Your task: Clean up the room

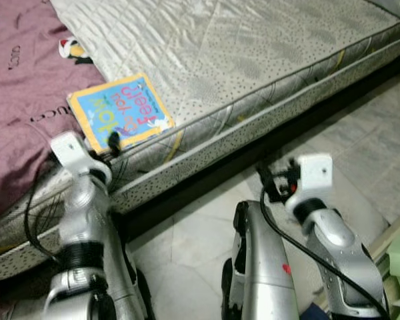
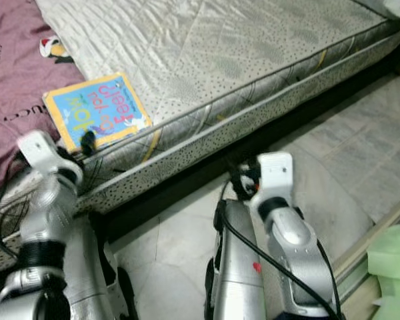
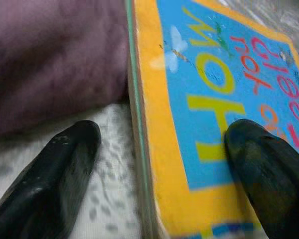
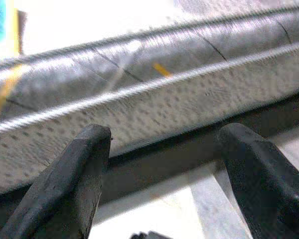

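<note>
Mattress [image 1: 253, 60]: bare, quilted grey, speckled side band.
Blanket [image 1: 20, 100]: mauve, rumpled over the mattress's left part.
Floor [image 1: 360, 147]: pale marble tiles.
Green object [image 2: 390, 257]: lower right, blurred.

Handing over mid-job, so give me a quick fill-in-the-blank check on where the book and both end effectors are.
1. The book lies on the ____, beside the purple blanket.
2. The left end effector is open, its fingers straddling the book's ____ border.
3. The right end effector is open, over the floor, facing the mattress's ____.

Missing words: mattress; yellow; side
</note>
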`<state>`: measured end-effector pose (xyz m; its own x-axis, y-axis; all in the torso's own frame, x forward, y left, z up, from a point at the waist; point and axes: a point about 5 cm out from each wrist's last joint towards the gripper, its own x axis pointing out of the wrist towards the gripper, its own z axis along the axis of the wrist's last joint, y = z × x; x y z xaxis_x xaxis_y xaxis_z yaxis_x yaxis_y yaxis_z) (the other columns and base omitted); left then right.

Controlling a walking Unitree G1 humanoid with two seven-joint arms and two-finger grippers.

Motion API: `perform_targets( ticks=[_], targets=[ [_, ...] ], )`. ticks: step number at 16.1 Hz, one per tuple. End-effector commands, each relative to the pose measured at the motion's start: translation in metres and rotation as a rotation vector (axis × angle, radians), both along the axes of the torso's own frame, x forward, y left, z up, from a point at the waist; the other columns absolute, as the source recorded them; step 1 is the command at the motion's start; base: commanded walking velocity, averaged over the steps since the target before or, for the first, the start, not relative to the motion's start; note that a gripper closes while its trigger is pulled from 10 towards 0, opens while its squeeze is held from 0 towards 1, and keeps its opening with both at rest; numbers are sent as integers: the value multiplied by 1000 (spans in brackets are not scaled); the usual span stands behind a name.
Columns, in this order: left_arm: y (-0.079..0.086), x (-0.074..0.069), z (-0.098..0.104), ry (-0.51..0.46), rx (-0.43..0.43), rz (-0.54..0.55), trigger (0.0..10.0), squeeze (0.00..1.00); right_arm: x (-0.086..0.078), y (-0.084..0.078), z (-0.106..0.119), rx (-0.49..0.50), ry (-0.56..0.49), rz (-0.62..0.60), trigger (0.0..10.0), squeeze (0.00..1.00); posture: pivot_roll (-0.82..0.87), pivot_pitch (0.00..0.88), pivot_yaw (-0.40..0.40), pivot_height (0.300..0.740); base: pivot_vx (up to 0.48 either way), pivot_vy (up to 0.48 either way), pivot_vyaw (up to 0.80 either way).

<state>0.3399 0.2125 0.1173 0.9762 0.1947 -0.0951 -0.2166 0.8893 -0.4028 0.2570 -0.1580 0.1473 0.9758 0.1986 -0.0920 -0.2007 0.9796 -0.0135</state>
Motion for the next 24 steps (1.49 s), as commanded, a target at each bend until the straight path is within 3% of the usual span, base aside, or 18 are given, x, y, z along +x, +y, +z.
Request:
perform_targets(
  ticks=[1,5,6,7,11,12,14,24],
  targets=[
    [7,1,-7,33,-38,12,10000,0,-1,1,3,-8,-11,8,10000,0,-164,192,-31,443,0,0,0],
    [5,16,-9,91,-70,-88,10000,0,5,-2,10,-8,-31,-20,10000,0,-169,188,-22,443,0,0,0],
    [0,20,-8,84,-115,-131,1176,0,8,0,15,4,-42,-19,10000,0,-172,181,-21,443,0,0,0],
    [-4,23,-7,71,-150,-159,0,0,9,2,18,18,-49,-5,10000,0,-173,178,-20,443,0,0,0],
    [-17,25,-11,99,-151,-255,0,0,11,16,28,119,-42,90,10000,0,-168,154,-16,443,0,0,0],
    [-19,25,-13,102,-174,-283,0,0,12,24,30,185,-24,151,10000,0,-165,145,-15,443,0,0,0],
    [-21,25,-14,111,-211,-323,0,0,12,33,33,225,-20,216,10000,0,-158,131,-12,443,0,0,0],
    [-13,27,-10,89,-267,-323,0,0,36,31,35,198,-67,141,10000,0,-115,42,-19,443,0,0,0]
  ],
)
